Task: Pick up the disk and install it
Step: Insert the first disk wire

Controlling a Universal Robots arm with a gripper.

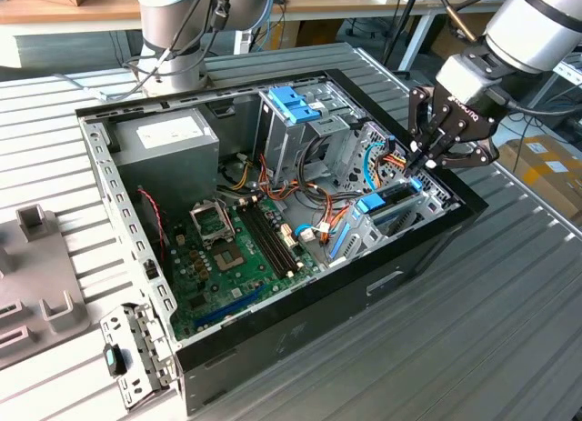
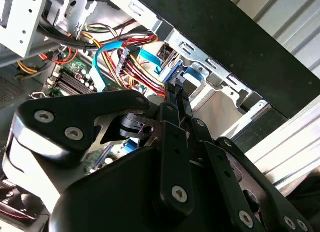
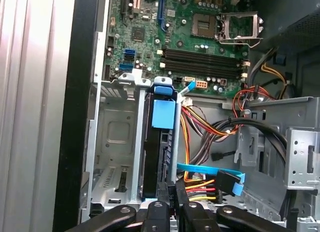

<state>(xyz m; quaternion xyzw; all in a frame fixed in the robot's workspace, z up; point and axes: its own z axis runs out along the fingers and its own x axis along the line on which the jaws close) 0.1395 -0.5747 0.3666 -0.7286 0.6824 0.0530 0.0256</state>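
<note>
Gripper point(image 1: 420, 159) hangs over the open computer case point(image 1: 300, 325), at about three o'clock in the exterior view, fingers drawn together and pinching the near end of the disk point(image 1: 389, 205). The disk stands on edge in the metal drive bay point(image 3: 115, 142) by the case's black side wall, its long axis running straight away from the gripper point(image 3: 170, 204) toward the green motherboard point(image 3: 195, 36). It looks part-seated, by my reading. The first wrist view shows the disk point(image 3: 161, 137) edge-on with its blue tab; the second wrist view shows the gripper's black linkage point(image 2: 172, 147) and coloured cables point(image 2: 132, 59) instead.
</note>
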